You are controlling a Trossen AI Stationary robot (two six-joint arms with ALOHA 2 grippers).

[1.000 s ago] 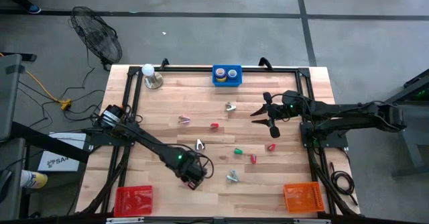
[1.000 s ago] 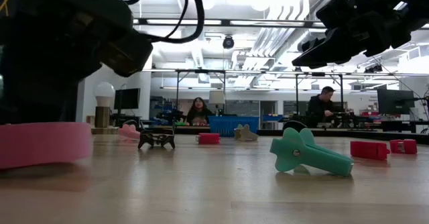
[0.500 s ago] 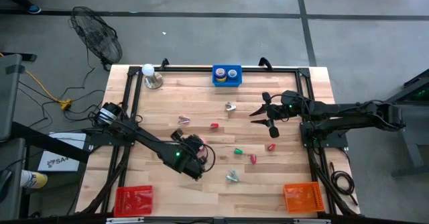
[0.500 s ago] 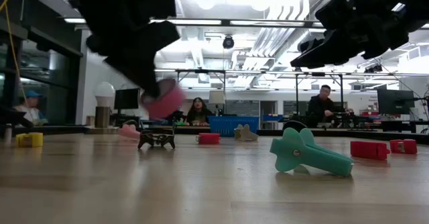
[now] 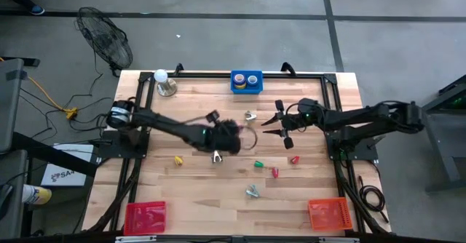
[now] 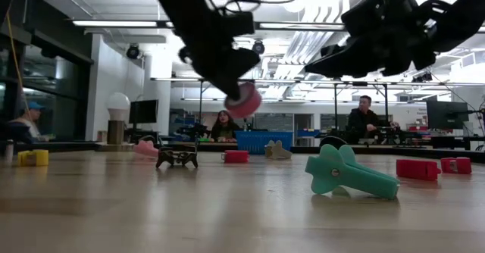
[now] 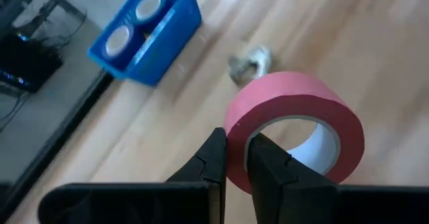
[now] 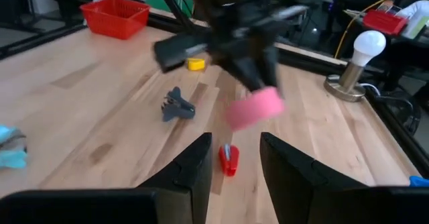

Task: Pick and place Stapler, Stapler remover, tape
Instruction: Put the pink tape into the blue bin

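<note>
The pinkish-red tape roll [image 7: 295, 130] is a wide ring with an open centre and a pale inner face, and its wall is pinched between the two fingers of the left hand [image 7: 233, 158], one finger outside the ring and one inside. In the low view the roll [image 6: 242, 101] hangs well above the desk [image 6: 227, 207], carried under the dark left arm. From above, the left hand [image 5: 231, 137] sits over the middle of the desk [image 5: 189, 192], blurred, with the ring showing faintly just beside it.

The right hand [image 5: 280, 123] hovers over the desk's right half, its fingers apart; its own wrist view shows the two fingers [image 8: 194, 170] spread with a clear gap, and between them a small red piece [image 8: 228, 159] lying on the wood. That view also shows the roll [image 8: 255, 108] in the air under the other arm, a dark grey clip-like piece [image 8: 175, 105], a small yellow thing [image 8: 195, 64], a red basket [image 8: 115, 15] and a lamp bulb on a round base [image 8: 362, 56].

Only the high view shows all containers: a blue bin [image 5: 247, 81] at the far edge holding rolls, one purplish, one yellowish and one blue, a red basket [image 5: 145, 215] and an orange basket [image 5: 329, 214] at the near corners. The left wrist view shows the blue bin [image 7: 147, 33] with two round shapes inside. The low view shows a teal piece [image 6: 348, 173] lying close.
</note>
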